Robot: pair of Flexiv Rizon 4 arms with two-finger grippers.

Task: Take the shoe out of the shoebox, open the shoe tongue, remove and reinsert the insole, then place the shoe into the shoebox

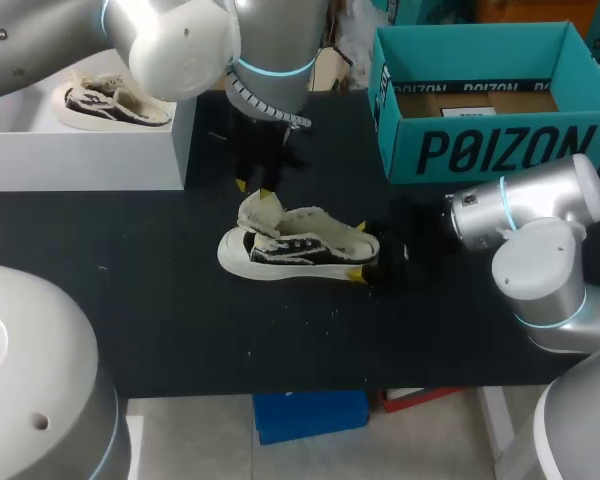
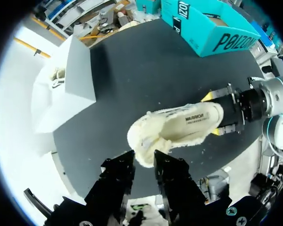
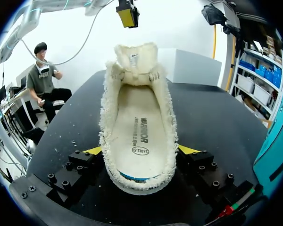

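shoe (image 1: 298,243) on black table (image 1: 180,320), toe left — right gripper (image 1: 358,250) clamps heel (image 1: 352,243); left gripper (image 1: 255,189) just above raised tongue (image 1: 259,212); teal shoebox (image 1: 480,150) rear right.

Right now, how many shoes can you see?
2. One shoe lies mid-table; the other shoe sits in the white box. More could hide inside the teal shoebox.
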